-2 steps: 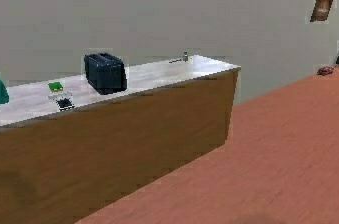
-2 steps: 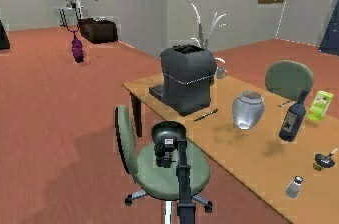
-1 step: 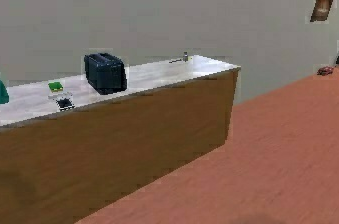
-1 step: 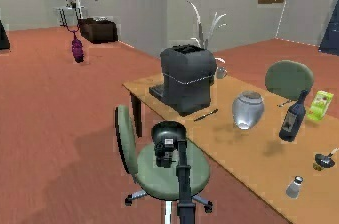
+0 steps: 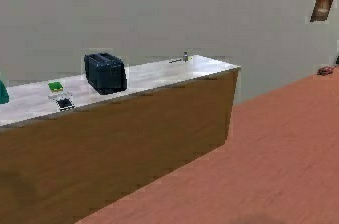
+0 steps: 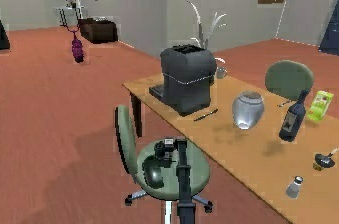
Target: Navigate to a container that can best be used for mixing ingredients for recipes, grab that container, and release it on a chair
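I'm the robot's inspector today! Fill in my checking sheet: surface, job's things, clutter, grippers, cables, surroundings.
Surface: long wooden table, things spread along it.
Job's things: green swivel chair beside the table; second green chair behind it; rounded grey vessel on the table, kind unclear.
Clutter: black coffee machine, dark bottle, green box, small shaker.
Grippers: gripper seen against the swivel chair's seat; cannot tell whether it holds anything.
Cables: nothing seen.
Surroundings: reddish wooden floor; white-topped counter with dark blue toaster.
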Robot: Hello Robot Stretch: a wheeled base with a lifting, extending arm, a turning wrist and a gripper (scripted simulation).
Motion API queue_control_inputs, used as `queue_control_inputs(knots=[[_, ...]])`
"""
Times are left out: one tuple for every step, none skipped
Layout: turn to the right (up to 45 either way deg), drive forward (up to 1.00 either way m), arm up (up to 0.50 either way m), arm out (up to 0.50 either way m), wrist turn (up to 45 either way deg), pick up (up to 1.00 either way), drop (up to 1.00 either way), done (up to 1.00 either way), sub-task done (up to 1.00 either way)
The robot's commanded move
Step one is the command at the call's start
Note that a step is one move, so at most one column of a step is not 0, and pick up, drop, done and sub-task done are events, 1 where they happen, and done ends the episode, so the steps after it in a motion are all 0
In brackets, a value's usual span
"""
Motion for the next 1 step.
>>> queue_control_inputs(knots=[[0.0, 0.00, 0.10, 0.00, 0.0, 0.00, 0.00, 0.00, 0.00]])
